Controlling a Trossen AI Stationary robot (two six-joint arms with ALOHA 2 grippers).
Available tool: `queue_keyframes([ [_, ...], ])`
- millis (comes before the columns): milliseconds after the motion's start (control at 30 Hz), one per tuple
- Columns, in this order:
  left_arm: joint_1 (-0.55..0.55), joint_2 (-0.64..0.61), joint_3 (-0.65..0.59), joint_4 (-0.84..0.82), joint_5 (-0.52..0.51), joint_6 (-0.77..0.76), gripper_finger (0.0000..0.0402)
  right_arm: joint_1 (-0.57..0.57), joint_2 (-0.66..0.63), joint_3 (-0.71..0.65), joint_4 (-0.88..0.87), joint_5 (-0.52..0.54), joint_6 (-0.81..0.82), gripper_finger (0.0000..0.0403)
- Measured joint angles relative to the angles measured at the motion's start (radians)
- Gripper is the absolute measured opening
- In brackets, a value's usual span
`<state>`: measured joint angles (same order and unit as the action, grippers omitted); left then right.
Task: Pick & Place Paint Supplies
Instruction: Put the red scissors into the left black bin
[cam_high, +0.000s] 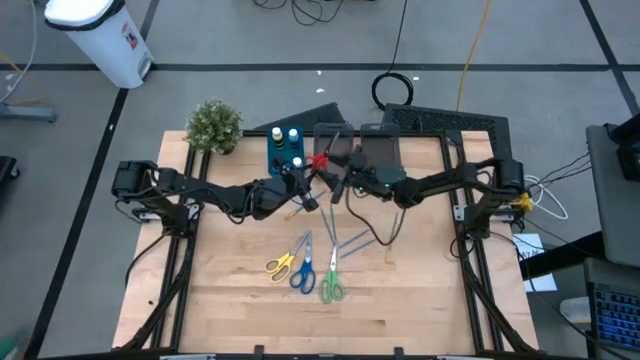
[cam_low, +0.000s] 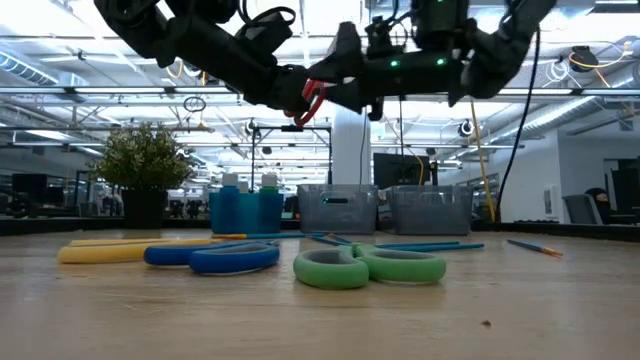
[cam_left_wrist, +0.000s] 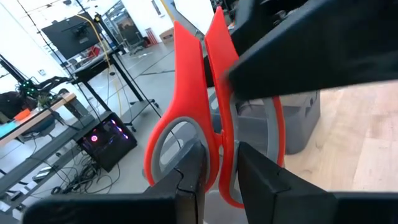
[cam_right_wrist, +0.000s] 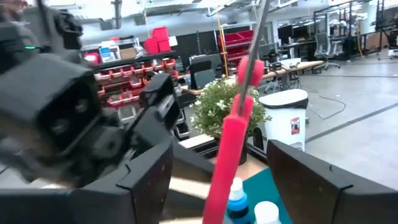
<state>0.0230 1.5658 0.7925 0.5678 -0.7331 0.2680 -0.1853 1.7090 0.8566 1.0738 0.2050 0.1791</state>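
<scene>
Red-handled scissors (cam_high: 320, 160) hang in the air over the table's far middle, just in front of the bins. My left gripper (cam_left_wrist: 217, 168) is shut on them. My right gripper (cam_right_wrist: 230, 180) faces it from the table's right, open. Its fingers stand on either side of the scissors' red handle (cam_right_wrist: 231, 146), and a gap shows on both sides. Yellow scissors (cam_high: 283, 262), blue scissors (cam_high: 303, 272) and green scissors (cam_high: 331, 285) lie flat on the table. Thin brushes (cam_high: 352, 240) lie beside them. Small bottles (cam_high: 285, 135) stand in a blue bin (cam_high: 280, 158). My left gripper pinches the red scissors by the handle, on the red bar between the two finger loops (cam_left_wrist: 221, 152). It comes in nearly level from the table's left. The scissors are lifted clear of the table, their blades (cam_left_wrist: 189, 37) pointing away from the gripper.
A small potted plant (cam_high: 214, 125) stands at the far left corner. Two grey bins (cam_high: 378, 145) sit beside the blue bin along the far edge. Bare wood (cam_high: 240, 300) lies near the front edge, left of the scissors.
</scene>
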Motion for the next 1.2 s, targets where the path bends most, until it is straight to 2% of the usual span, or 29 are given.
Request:
queue_keyframes([
  [133, -0.011, 0.0, 0.0, -0.011, -0.001, -0.001, 0.0071, -0.015, 0.053, 0.035, 0.008, 0.0, 0.0, 0.0237],
  [233, -0.013, 0.0, 0.0, -0.026, -0.01, -0.021, 0.0071, -0.019, 0.063, 0.042, 0.016, 0.005, 0.017, 0.021],
  [467, -0.012, 0.0, 0.0, -0.049, -0.028, -0.077, 0.0071, -0.024, 0.066, 0.042, 0.018, -0.008, 0.045, 0.0085],
  [567, -0.012, 0.0, 0.0, -0.059, -0.032, -0.091, 0.0065, -0.026, 0.066, 0.042, 0.012, -0.063, 0.044, 0.0026],
  [633, -0.012, -0.001, -0.001, -0.062, -0.026, -0.096, 0.0056, -0.027, 0.066, 0.041, 0.011, -0.094, 0.032, 0.0022],
  [733, -0.012, -0.001, -0.002, -0.086, 0.01, -0.162, 0.009, -0.031, 0.058, 0.041, -0.027, -0.1, 0.034, 0.0024],
  [900, -0.006, -0.022, -0.002, -0.118, 0.13, -0.287, 0.017, -0.069, -0.008, 0.05, -0.171, -0.198, 0.041, 0.0021],
  [1100, 0.018, -0.089, 0.001, -0.229, 0.294, -0.293, 0.0252, -0.162, -0.091, 0.051, -0.254, -0.262, 0.015, 0.0021],
  [1200, 0.021, -0.139, -0.001, -0.314, 0.334, -0.29, 0.0278, -0.226, -0.105, 0.053, -0.286, -0.302, 0.013, 0.0021],
])
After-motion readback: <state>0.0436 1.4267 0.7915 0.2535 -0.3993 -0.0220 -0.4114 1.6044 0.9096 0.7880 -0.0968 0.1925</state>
